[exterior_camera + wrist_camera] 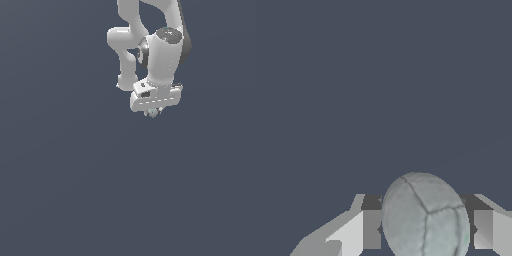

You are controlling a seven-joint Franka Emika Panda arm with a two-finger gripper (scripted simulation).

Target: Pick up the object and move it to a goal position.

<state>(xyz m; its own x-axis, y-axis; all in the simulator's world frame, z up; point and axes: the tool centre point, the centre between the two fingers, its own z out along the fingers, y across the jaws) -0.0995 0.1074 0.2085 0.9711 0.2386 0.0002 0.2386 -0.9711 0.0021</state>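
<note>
I have one arm point(150, 45) in play, hanging down from the top of the exterior view over a plain dark grey-blue backdrop — I can't make out any surface edge or goal marker in either view. Below the wrist sits its one white gripper point(153, 112), and between its two fingers point(372, 229) sits the one ball point(425, 215), pale grey-green with thin dark seams. From the wrist view the ball lies directly in the gripper's own gap, a finger close against each side, so I judge the gripper is pinching it, though the actual contact points are hidden behind the ball's curve. The ball is round — no long axis to worry about. In the exterior view it shows only as a small speck just under the gripper.
</note>
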